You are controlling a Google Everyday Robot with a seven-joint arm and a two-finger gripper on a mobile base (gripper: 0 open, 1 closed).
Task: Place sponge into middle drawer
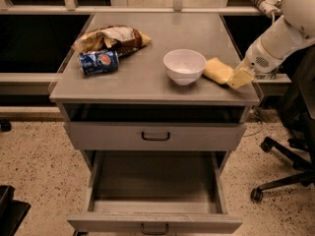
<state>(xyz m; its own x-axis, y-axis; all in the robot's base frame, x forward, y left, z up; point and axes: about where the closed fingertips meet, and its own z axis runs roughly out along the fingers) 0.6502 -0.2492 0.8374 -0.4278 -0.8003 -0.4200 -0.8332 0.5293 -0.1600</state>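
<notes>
At right, the claw (241, 77) is set against the sponge (217, 70); whether it is spread cannot be told. A white bowl (184, 66) is just beside it on the grey worktop (140, 82), and the middle drawer (155, 223) is open below.

You're in an office-like lab: grey metal cabinet (147, 77), speckled floor (34, 161), rolling chair (275, 185) at right; gripper (240, 77) over the cabinet's right edge.

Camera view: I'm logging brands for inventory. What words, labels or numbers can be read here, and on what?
Blue can: a round red-and-white emblem, lettering too blurred to read.
Snack bag: print too blurred to read.
Sponge, white bowl, and the claw at the sponge's right end: no text visible.
</notes>
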